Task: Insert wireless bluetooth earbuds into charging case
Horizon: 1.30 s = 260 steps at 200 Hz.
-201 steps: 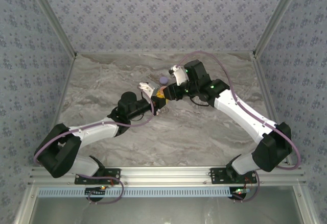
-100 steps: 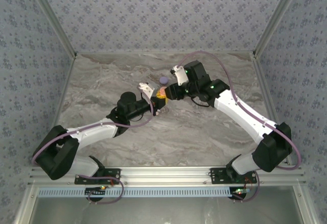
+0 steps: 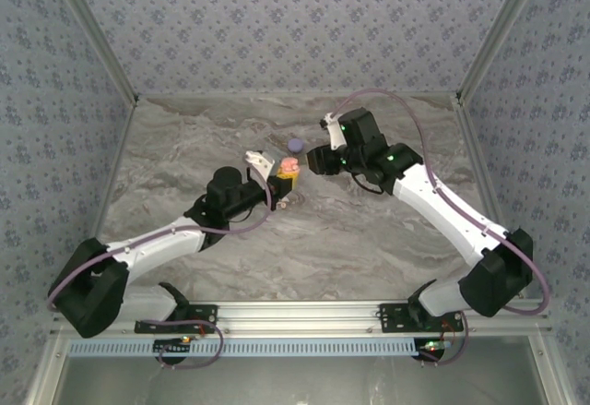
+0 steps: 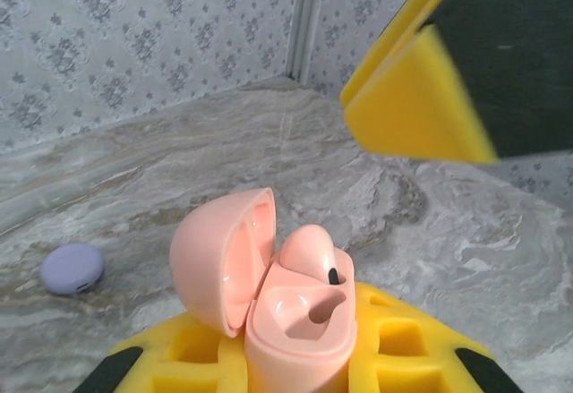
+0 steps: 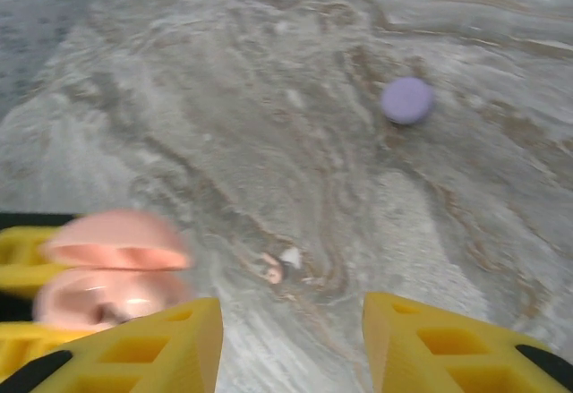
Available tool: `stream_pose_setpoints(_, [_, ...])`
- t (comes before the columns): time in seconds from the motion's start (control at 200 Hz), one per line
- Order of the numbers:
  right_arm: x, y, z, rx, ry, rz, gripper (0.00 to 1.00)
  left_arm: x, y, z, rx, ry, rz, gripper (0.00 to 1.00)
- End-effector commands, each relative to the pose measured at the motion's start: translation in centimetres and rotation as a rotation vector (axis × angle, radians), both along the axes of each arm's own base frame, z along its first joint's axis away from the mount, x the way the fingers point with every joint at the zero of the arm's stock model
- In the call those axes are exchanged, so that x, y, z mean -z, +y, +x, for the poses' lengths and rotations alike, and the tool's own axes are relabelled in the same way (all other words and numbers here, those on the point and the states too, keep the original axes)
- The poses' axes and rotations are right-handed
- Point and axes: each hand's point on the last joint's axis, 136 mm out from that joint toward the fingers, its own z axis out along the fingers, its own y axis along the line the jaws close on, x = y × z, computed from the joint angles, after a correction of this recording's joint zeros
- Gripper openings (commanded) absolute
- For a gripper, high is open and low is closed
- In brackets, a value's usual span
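Earbud work looks half done: a seated earbud (image 4: 309, 248), whitish pink, stands in the far socket of the open pink charging case (image 4: 300, 330) at the lower middle of the left wrist view. The socket in front of it is empty, and the lid leans back to the left.

The case is held between both fingers of the left claw (image 4: 376, 205). The finger at the upper right of that frame belongs to the other claw. From the right wrist, yellow fingers flank the case above and below. From above, this claw (image 3: 275, 170) and the case sit at the centre of the frame.

The right claw (image 5: 293, 321) is wide and holds nothing. Its two yellow fingers lie along the bottom edge with bare marble surface (image 5: 269, 98) between them. Just above that gap lies a loose earbud (image 5: 273, 269), pinkish and too blurred to show which way it faces. It is on the surface near the case but not touching it. A shut lilac case (image 5: 407, 99) rests well apart at the upper right.

The step in hand appears to be fetching the second bud. The next move likely calls for the right claw (image 3: 313, 159) to drop straight over the bud and narrow its jaws on so small a piece without flicking it away. It then has to carry the bud to the empty socket stem-first, while the left claw keeps the case steady.
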Motion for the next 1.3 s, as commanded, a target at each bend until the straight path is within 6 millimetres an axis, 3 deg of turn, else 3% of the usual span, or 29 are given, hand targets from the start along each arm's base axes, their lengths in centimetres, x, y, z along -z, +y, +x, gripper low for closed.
stream_pose_setpoints(0.0, [3.5, -2.7, 0.9, 0.124, 0.116, -0.097, 0.47, -0.2, 1.9, -0.2, -0.047, -0.011, 0.042, 0.05])
stream_pose_setpoints(0.255, [10.3, 0.8, -0.1, -0.048, 0.326, -0.116, 0.45, -0.8, 5.0, -1.6, -0.105, 0.015, 0.098, 0.06])
stream_pose_setpoints(0.515, [15.2, 5.9, -1.4, -0.183, 0.467, -0.126, 0.42, -1.8, 7.6, -2.9, -0.171, -0.006, 0.102, 0.06])
stream_pose_setpoints(0.94, [19.6, 9.8, -2.4, -0.211, 0.568, -0.175, 0.45, -1.8, 8.9, -3.4, -0.208, -0.009, 0.099, 0.06])
stream_pose_setpoints(1.294, [21.5, 9.9, -2.1, -0.158, 0.567, -0.262, 0.45, -1.7, 8.8, -3.4, -0.203, -0.008, 0.094, 0.06])
